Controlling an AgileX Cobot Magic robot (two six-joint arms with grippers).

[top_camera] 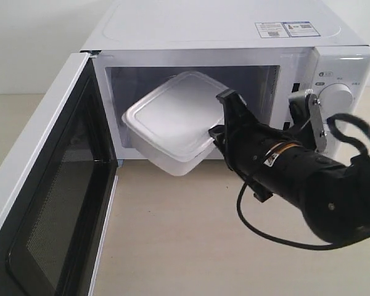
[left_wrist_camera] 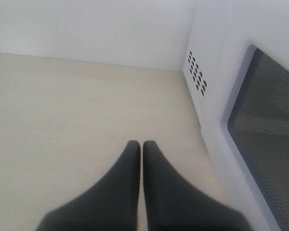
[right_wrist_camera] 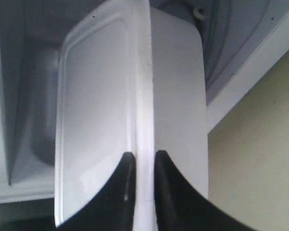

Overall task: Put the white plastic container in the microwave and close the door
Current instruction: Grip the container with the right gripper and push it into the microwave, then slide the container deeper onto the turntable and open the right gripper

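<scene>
At the microwave (top_camera: 203,28) mouth, my right fingers (right_wrist_camera: 118,195) pinch the rim of the tilted container (top_camera: 166,120), half inside; my left fingers (left_wrist_camera: 118,190) sit closed, empty, above the bench (left_wrist_camera: 62,120).

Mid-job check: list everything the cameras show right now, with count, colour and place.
white plastic container: 1, translucent white, tilted in the microwave's opening, partly inside
microwave: 1, white, at the back of the table
door: 1, white with dark mesh window, swung wide open on the left
dial: 1 visible, white, on the right-hand panel; the arm hides the area below it
stickers: 2, white and blue, on top of the microwave
table: 1, pale beige, under everything
cable: 1, black, looping below the right arm
right gripper: 1, black, shut on the container's rim
left gripper: 1, black, shut, holding nothing, above the table beside the door
</scene>
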